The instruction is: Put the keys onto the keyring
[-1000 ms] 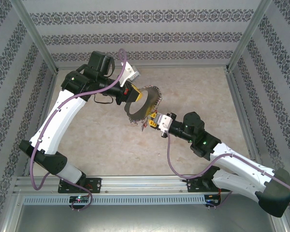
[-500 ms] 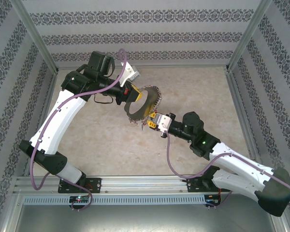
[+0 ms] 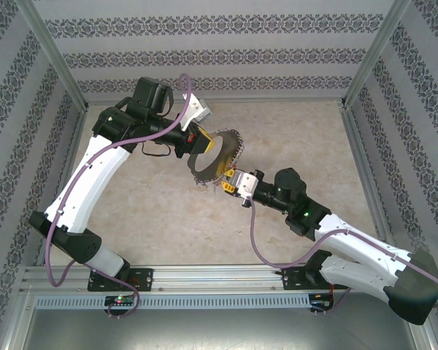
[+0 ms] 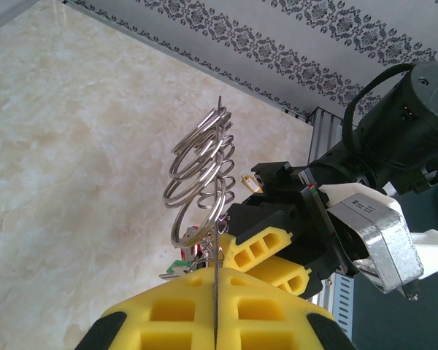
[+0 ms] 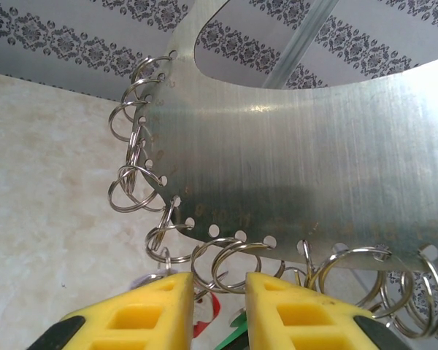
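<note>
Yellow pads (image 4: pixel 168 313) of the left hand (image 3: pixel 193 142) are pressed together on the keyring (image 3: pixel 225 149), gripping its thin rim and holding it edge-on to the left wrist camera, clear above the desk (image 3: pixel 153 211). Keyring: a flat brushed-metal hoop (image 5: pixel 292 153) with small holes punched along the rim and many small wire rings hanging from them.

The right hand (image 3: pixel 230 182) is at the keyring's near rim, opposite the left hand. Its yellow fingers (image 5: pixel 142 306) stand a narrow gap apart, just under the fringe of rings. One small ring hangs into that gap.

The keys (image 5: pixel 204 321) show as red and green tags low in the gap, beneath the keyring's rim. I cannot tell whether the fingers pinch them.
</note>
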Action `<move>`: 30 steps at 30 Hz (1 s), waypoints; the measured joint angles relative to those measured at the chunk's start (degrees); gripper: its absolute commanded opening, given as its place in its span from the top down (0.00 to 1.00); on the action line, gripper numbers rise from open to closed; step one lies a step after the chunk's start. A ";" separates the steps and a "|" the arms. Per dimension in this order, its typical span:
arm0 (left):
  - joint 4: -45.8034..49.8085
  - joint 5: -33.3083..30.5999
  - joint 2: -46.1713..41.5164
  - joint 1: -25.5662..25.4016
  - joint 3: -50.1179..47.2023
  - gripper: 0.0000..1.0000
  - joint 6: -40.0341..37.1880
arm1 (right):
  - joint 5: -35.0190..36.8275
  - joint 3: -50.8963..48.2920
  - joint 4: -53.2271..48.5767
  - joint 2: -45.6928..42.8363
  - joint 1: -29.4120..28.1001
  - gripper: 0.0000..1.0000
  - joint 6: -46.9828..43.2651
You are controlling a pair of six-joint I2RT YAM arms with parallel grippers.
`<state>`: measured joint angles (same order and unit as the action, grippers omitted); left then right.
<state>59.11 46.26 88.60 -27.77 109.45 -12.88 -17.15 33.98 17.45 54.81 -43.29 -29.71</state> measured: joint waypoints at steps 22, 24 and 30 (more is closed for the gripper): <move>-1.14 -0.48 0.00 0.00 0.00 1.00 0.00 | 4.44 0.00 2.84 1.73 -1.51 0.69 1.33; -1.16 -0.50 0.00 0.00 0.00 1.00 0.00 | 4.90 0.00 3.08 1.90 -1.62 0.70 1.33; -1.33 -0.92 0.00 0.00 0.00 1.00 0.00 | 6.86 -0.02 4.04 1.92 -1.62 0.72 1.27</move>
<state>57.78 45.34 88.60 -27.77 109.45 -12.88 -10.28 33.95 21.50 56.73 -44.91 -28.45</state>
